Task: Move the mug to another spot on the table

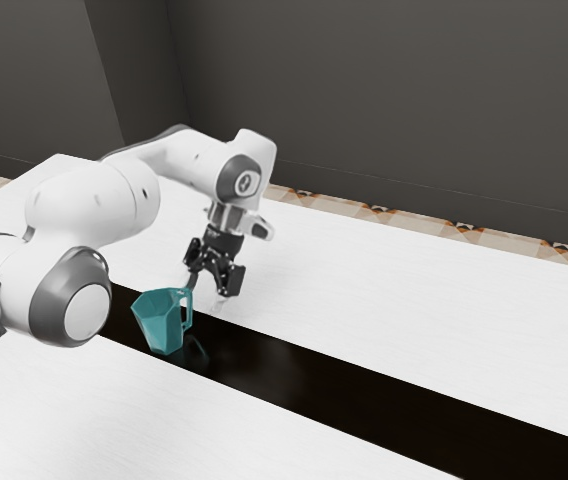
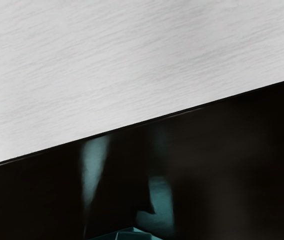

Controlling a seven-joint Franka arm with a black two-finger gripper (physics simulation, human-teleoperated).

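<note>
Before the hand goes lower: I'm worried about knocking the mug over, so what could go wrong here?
The hand hangs beside the mug, over its handle side, not centred; lowering may clip the rim and tip it. The mug stands on the table's glossy dark strip, so a nudge could slide it.

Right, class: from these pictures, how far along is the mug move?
Done: the approach; the gripper sits beside the handle of the teal mug. In hand: it is open, gripping nothing; the mug stands on the table's dark stripe. Left: grasp, lift, set down elsewhere.
</note>
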